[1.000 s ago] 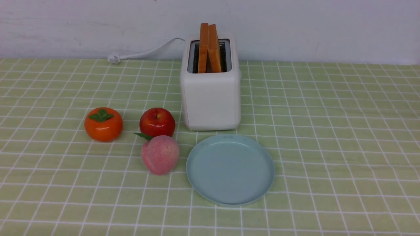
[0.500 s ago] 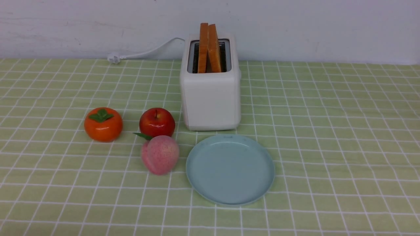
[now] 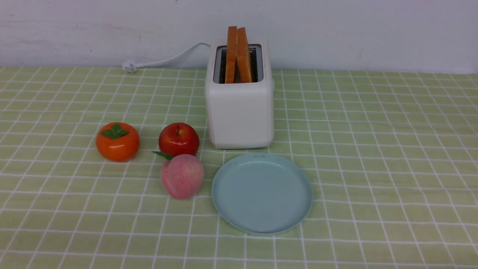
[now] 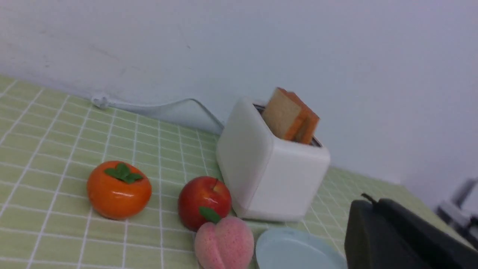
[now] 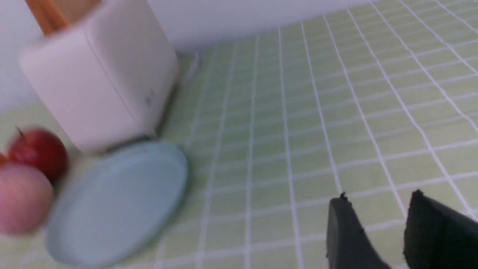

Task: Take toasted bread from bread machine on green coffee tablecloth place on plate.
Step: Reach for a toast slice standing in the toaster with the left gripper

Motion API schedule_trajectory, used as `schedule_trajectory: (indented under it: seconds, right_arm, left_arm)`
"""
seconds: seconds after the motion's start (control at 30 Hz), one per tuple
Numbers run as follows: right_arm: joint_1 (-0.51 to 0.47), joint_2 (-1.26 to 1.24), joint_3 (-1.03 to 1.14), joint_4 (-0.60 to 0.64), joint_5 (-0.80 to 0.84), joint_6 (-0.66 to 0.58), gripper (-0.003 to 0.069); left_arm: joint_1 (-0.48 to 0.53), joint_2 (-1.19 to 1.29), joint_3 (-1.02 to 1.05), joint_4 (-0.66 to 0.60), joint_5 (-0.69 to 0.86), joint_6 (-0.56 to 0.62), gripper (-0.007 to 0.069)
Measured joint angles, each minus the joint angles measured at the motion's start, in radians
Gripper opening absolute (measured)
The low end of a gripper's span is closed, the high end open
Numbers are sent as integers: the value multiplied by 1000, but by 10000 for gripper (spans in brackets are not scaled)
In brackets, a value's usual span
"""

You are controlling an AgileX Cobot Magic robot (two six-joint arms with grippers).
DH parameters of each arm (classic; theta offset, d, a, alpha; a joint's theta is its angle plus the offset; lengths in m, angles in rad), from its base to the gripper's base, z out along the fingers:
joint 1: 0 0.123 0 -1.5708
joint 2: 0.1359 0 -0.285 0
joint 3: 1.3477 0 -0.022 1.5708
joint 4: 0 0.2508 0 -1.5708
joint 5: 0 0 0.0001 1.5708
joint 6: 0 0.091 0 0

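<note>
Two slices of toasted bread point(image 3: 237, 54) stand upright, leaning together, in the slots of the white bread machine point(image 3: 241, 112) at the back middle of the green coffee tablecloth point(image 3: 373, 149). The pale blue plate point(image 3: 262, 194) lies bare just in front of it. Neither arm shows in the front view. In the left wrist view my left gripper point(image 4: 373, 203) is shut with nothing in it, hovering near the plate point(image 4: 295, 254) and apart from the bread point(image 4: 289, 117). My right gripper point(image 5: 379, 200) is open and holds nothing, over bare cloth to the plate's point(image 5: 119, 201) right.
An orange persimmon point(image 3: 117, 142), a red apple point(image 3: 179, 139) and a pink peach point(image 3: 182, 175) sit left of the toaster and plate. The peach nearly touches the plate's rim. A white cord point(image 3: 164, 59) runs left along the wall.
</note>
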Motion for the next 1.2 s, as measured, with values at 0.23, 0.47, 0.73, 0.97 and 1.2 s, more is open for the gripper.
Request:
schedule_trajectory:
  seconds: [0.23, 0.47, 0.73, 0.97, 1.2]
  right_arm:
    - [0, 0, -38, 122, -103, 58, 216]
    - [0, 147, -341, 84, 237, -82, 66]
    - [0, 328, -596, 126, 559, -407, -1]
    - [0, 339, -608, 344, 477, -591, -1]
    - [0, 340, -609, 516, 440, -778, 3]
  left_arm:
    - [-219, 245, -2, -7, -260, 71, -13]
    - [-359, 591, -43, -12, -607, 71, -13]
    - [-434, 935, -243, 58, -703, 71, -13]
    - [-434, 1194, -381, 38, -842, 74, 6]
    - [-434, 1386, -489, 38, -954, 76, 190]
